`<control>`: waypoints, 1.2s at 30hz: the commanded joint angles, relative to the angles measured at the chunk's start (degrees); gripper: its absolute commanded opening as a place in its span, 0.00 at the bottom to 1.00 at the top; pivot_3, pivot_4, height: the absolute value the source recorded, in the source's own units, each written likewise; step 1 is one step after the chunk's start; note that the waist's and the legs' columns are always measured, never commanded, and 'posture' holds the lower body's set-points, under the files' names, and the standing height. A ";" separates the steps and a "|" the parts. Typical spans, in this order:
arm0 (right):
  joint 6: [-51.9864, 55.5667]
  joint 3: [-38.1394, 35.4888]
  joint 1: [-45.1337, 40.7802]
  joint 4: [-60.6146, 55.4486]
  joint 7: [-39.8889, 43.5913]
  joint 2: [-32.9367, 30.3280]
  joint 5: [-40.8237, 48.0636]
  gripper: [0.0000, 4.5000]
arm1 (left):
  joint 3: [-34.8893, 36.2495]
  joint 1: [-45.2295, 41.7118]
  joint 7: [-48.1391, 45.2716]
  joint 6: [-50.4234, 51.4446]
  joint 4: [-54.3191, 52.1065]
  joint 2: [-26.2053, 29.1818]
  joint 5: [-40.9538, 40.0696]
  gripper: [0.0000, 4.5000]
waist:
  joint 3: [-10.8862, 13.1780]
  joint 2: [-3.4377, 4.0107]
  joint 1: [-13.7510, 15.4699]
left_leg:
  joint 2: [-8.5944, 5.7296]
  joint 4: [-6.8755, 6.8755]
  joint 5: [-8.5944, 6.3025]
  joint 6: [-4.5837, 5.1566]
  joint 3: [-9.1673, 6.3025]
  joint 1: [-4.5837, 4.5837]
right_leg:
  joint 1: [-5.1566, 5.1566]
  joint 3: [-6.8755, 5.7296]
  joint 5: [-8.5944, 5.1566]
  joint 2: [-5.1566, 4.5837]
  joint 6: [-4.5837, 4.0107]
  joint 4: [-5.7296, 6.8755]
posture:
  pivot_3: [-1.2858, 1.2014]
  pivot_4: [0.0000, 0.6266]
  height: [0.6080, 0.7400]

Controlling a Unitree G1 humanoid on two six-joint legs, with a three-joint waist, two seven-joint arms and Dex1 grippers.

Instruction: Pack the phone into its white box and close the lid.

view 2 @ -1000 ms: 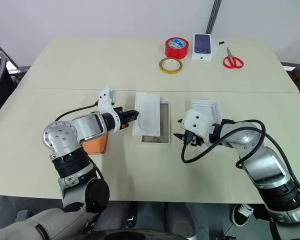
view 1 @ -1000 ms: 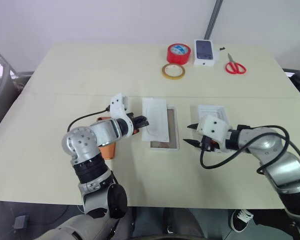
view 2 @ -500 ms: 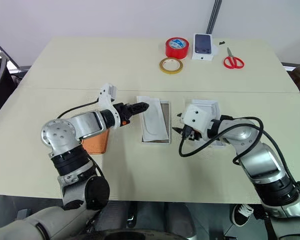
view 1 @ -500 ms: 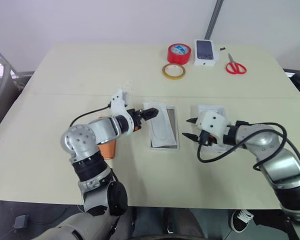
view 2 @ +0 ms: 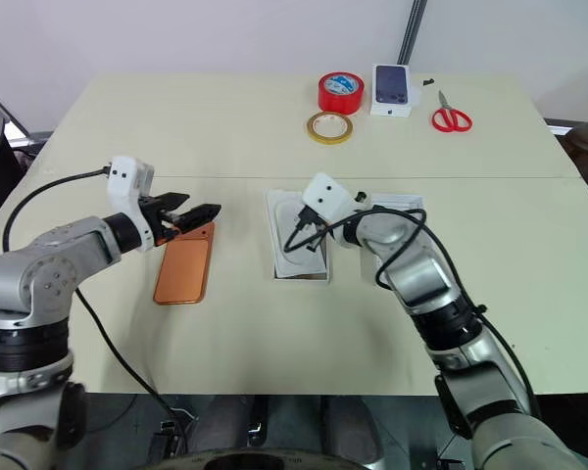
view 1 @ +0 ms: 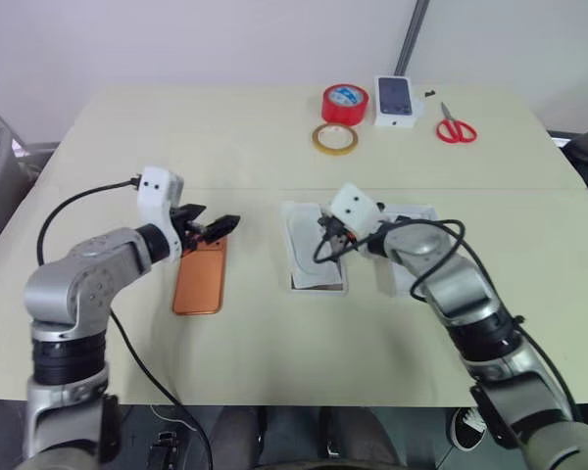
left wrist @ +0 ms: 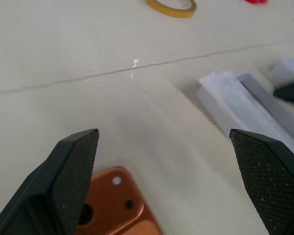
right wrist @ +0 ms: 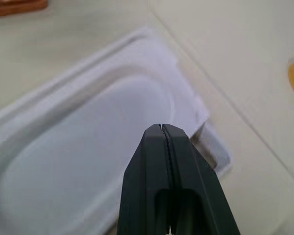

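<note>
The copper-orange phone (view 1: 199,279) lies flat on the table, back up, its camera corner (left wrist: 115,196) showing in the left wrist view. My left gripper (view 1: 216,223) hovers open just above the phone's far end, holding nothing. A white insert with an oval recess (view 1: 309,243) lies on a shallow dark-bottomed tray (view 1: 320,285) at the centre. My right gripper (view 1: 322,247) is shut, with its tip over that insert (right wrist: 88,147). The white box (view 1: 421,213) lies just right of the insert, partly hidden by my right arm.
At the table's far edge are a red tape roll (view 1: 345,103), a yellow tape ring (view 1: 337,139), a small white box printed with a dark phone (view 1: 397,101) and red scissors (view 1: 455,128). A seam (view 1: 274,189) crosses the tabletop.
My left gripper let go of the insert, opened and drew back left over the phone. The insert now lies askew on its tray. My right gripper moved left onto it and shut.
</note>
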 commanded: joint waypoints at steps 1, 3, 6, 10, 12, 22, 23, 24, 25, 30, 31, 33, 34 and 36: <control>-1.71 0.38 -2.67 3.16 -1.92 2.44 -1.64 0.01 | -1.29 3.80 -8.64 -8.46 -3.55 3.74 0.94 1.00 | 0.00 0.01 0.19 | 0.00 -0.03 0.00 0.00 0.00 0.00 | 0.00 0.00 0.00 -0.01 -0.01 0.00 | 0.52 0.24 1.00; -2.41 0.64 -3.58 5.27 -2.55 3.79 -2.14 0.01 | -1.06 6.20 -11.85 -10.27 -4.29 5.40 0.17 1.00 | 0.01 0.01 -0.06 | 0.02 -0.06 -0.01 0.02 0.01 -0.01 | -0.04 0.00 0.00 -0.01 -0.01 -0.01 | 0.52 0.24 1.00; -2.58 0.94 -4.15 6.68 -2.55 5.08 -2.59 0.01 | -0.71 8.68 -14.71 -11.64 -5.14 6.97 -0.61 1.00 | 0.01 0.02 -0.02 | 0.02 -0.09 -0.03 0.06 0.02 -0.02 | -0.05 0.00 0.00 -0.02 -0.01 0.00 | 0.52 0.24 1.00; -1.83 2.07 -4.70 7.89 -2.88 6.12 -3.90 0.01 | -0.65 10.94 -16.04 -12.95 -5.82 7.96 -0.44 1.00 | 0.01 0.03 -0.22 | 0.03 -0.12 -0.24 0.43 0.02 -0.02 | -0.09 0.01 0.00 -0.02 -0.01 0.04 | 0.52 0.24 1.00; -0.53 3.00 -4.66 7.75 -2.80 5.74 -5.17 0.01 | -0.85 11.29 -15.84 -13.43 -5.80 7.80 -0.16 1.00 | 0.01 0.03 -0.20 | 0.03 -0.12 -0.25 0.45 0.02 -0.02 | -0.11 0.01 0.00 -0.02 -0.01 0.05 | 0.52 0.24 1.00; 9.40 5.96 0.00 -3.02 -0.94 0.46 -9.35 0.01 | -2.01 11.33 -14.70 -14.52 -5.45 6.76 0.25 1.00 | 0.01 0.03 -0.17 | 0.03 -0.11 -0.27 0.50 0.02 -0.02 | -0.10 0.02 0.00 -0.03 -0.01 0.06 | 0.52 0.24 1.00; 10.29 6.36 0.43 -4.29 -0.79 0.07 -9.76 0.01 | -2.17 11.20 -14.60 -14.60 -5.39 6.62 0.25 1.00 | 0.01 0.03 -0.17 | 0.03 -0.11 -0.27 0.50 0.02 -0.03 | -0.11 0.02 0.00 -0.03 -0.01 0.06 | 0.52 0.24 1.00; 11.00 6.59 0.78 -5.46 -0.69 -0.13 -10.05 0.01 | -2.32 11.09 -14.51 -14.64 -5.34 6.47 0.25 1.00 | 0.01 0.03 -0.18 | 0.03 -0.12 -0.27 0.50 0.03 -0.02 | -0.11 0.02 0.00 -0.02 -0.01 0.06 | 0.52 0.24 1.00; 11.81 6.81 1.06 -6.83 -0.56 -0.32 -10.24 0.01 | -2.53 10.95 -14.44 -14.74 -5.26 6.31 0.30 1.00 | 0.01 0.03 -0.18 | 0.03 -0.12 -0.27 0.50 0.03 -0.03 | -0.11 0.02 0.00 -0.02 -0.01 0.06 | 0.52 0.24 1.00; 12.04 5.69 1.56 -11.41 -0.50 -0.34 -9.61 0.01 | -2.82 10.42 -14.06 -15.16 -4.48 5.82 0.75 1.00 | 0.01 0.03 -0.21 | 0.03 -0.12 -0.27 0.50 0.03 -0.03 | -0.12 0.03 0.00 -0.02 -0.01 0.07 | 0.52 0.24 1.00; 11.45 5.33 1.68 -11.97 -0.37 -0.37 -9.27 0.01 | -2.69 10.26 -13.78 -15.19 -4.14 5.75 0.84 1.00 | 0.01 0.03 -0.20 | 0.03 -0.12 -0.27 0.50 0.02 -0.03 | -0.12 0.02 0.00 -0.01 -0.01 0.07 | 0.52 0.24 1.00; 9.07 4.13 2.16 -13.59 0.56 -0.17 -7.54 0.01 | -1.91 9.74 -12.15 -14.85 -2.62 5.65 1.63 1.00 | 0.01 0.03 -0.19 | 0.03 -0.12 -0.27 0.50 0.03 -0.03 | -0.12 0.02 0.00 -0.01 -0.01 0.06 | 0.52 0.24 1.00; 8.63 3.36 2.29 -14.45 1.04 0.44 -6.32 0.01 | -0.55 9.23 -10.43 -13.17 -1.17 5.45 1.26 1.00 | 0.01 0.03 -0.19 | 0.03 -0.12 -0.27 0.50 0.02 -0.03 | -0.12 0.02 0.00 -0.01 -0.01 0.07 | 0.52 0.24 1.00; 8.33 2.68 2.26 -15.40 1.70 1.48 -4.66 0.01 | 2.25 8.28 -6.51 -10.23 1.47 4.97 0.87 1.00 | 0.01 0.03 -0.19 | 0.03 -0.12 -0.27 0.50 0.02 -0.03 | -0.12 0.02 0.00 0.00 -0.01 0.07 | 0.52 0.24 1.00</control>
